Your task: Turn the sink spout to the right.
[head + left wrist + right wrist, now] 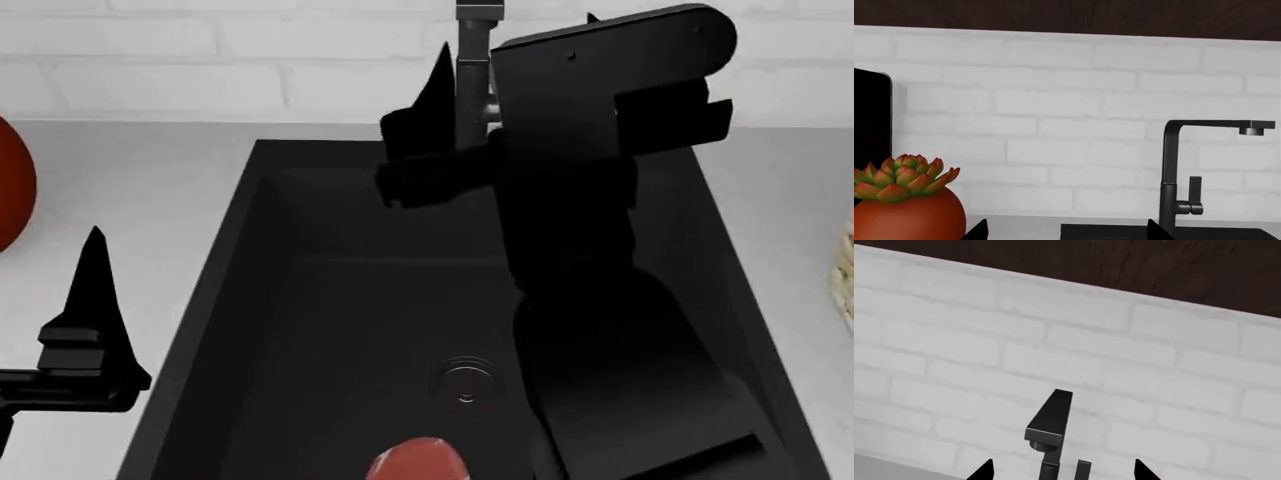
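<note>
The sink spout (475, 60) is a slim dark squared pipe at the back rim of the black sink (267, 300), which has a round drain (465, 381). My right gripper (514, 45) is open and raised over the back of the basin, one finger on each side of the pipe. In the right wrist view the spout (1051, 420) points toward the camera, between and beyond my open gripper (1062, 472). In the left wrist view the spout (1171, 165) shows side-on, its arm reaching toward the outlet. My left gripper (1066, 235) is open and empty over the counter left of the sink (87, 330).
A small lever handle (1195, 192) sits on the spout's side. A succulent in a red pot (904, 200) stands on the counter at the left. A reddish round object (416, 462) lies at the basin's near end. A white brick wall (200, 60) backs the counter.
</note>
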Available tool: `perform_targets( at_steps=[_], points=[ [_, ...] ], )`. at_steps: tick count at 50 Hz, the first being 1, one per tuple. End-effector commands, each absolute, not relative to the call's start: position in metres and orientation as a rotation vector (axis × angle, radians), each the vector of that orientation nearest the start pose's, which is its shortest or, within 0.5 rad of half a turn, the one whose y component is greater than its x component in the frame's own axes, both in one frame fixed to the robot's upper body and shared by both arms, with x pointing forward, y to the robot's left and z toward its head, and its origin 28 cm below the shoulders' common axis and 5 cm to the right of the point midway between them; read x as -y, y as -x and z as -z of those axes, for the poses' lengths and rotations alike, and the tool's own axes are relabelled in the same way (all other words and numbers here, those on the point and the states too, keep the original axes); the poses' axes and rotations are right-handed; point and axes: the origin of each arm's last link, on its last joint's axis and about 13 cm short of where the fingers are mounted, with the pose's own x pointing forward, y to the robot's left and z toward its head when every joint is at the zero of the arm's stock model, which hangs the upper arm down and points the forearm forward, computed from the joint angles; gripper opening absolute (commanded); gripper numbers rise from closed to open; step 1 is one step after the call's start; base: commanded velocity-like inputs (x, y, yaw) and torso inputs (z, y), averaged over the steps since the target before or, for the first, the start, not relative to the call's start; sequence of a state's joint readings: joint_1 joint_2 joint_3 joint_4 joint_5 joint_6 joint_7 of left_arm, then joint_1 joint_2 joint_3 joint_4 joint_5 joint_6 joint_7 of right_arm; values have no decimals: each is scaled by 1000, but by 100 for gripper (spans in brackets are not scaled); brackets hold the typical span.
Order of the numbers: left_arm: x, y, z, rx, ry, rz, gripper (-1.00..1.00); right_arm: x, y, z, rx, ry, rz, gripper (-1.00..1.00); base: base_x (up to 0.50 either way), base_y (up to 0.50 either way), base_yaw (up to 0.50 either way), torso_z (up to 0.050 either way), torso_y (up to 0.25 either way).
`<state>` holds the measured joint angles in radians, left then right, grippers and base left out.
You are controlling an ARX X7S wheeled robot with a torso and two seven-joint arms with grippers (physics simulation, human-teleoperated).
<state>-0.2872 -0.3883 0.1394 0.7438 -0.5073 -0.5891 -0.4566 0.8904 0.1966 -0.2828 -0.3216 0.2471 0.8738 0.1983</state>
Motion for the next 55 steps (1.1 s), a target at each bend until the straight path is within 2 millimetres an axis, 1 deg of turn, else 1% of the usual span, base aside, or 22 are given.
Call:
perform_targets(
  at_steps=[1, 11, 21, 22, 24, 29, 35, 43, 55],
  points=[
    [-214, -212, -178, 314, 26, 8, 100, 77, -325, -254, 292, 169, -103, 100, 0, 0, 0, 0, 0],
    [-214, -212, -178, 315, 24, 9, 100, 75, -332, -255, 304, 140, -110, 100, 0, 0, 0, 0, 0],
    [-214, -213, -178, 316, 24, 5, 100, 69, -345, -247, 293, 83, -133, 100, 0, 0, 0, 0, 0],
    [-214, -212, -178, 317, 23, 6, 100, 68, -347, -252, 293, 78, -136, 100, 0, 0, 0, 0, 0],
    [-214, -212, -178, 316, 23, 5, 100, 69, -349, -253, 299, 66, -124, 100, 0, 0, 0, 0, 0],
    [-214, -213, -178, 313, 22, 4, 100, 66, -358, -252, 293, 62, -132, 100, 0, 0, 0, 0, 0],
    [-214, -213, -178, 314, 23, 6, 100, 64, -363, -250, 288, 62, -133, 100, 0, 0, 0, 0, 0],
    [-214, -212, -178, 319, 23, 7, 100, 62, -371, -241, 270, 58, -136, 100, 0, 0, 0, 0, 0],
    [-214, -212, -178, 322, 25, 12, 100, 59, -376, -229, 232, 48, -145, 100, 0, 0, 0, 0, 0]
  ],
)
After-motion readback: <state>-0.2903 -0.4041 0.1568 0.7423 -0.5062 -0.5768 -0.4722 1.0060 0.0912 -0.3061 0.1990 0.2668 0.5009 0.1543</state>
